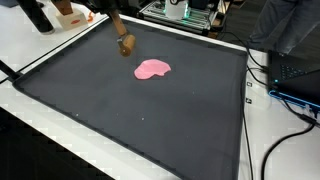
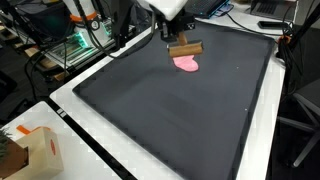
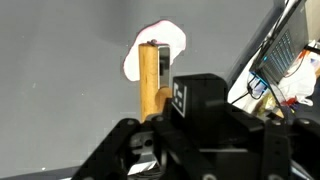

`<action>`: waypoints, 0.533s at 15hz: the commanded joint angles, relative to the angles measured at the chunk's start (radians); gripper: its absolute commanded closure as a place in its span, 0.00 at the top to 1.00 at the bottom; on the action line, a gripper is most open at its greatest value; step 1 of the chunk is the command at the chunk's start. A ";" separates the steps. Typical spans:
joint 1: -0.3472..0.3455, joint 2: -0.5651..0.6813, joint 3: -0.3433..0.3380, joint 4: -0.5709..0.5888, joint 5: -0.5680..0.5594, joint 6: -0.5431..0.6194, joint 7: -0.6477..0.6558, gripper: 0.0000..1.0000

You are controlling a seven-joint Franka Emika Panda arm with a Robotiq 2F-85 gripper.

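Robot gripper clamped shut on a brown wooden roller at the far part of a dark grey mat on a white table. A flat pink blob lies on the mat below the roller; they do not touch

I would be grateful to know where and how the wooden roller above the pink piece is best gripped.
Grip the wooden roller across its narrow handle, from above: the handle sticks up towards the gripper, and its width suits the tool, which seems clamped there.
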 commanded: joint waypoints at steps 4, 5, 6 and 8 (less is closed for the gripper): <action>0.082 -0.138 0.042 -0.057 -0.186 0.051 0.030 0.25; 0.096 -0.151 0.051 -0.061 -0.217 0.056 0.036 0.25; 0.110 -0.164 0.060 -0.065 -0.248 0.062 0.047 0.25; 0.137 -0.184 0.078 -0.074 -0.310 0.081 0.070 0.25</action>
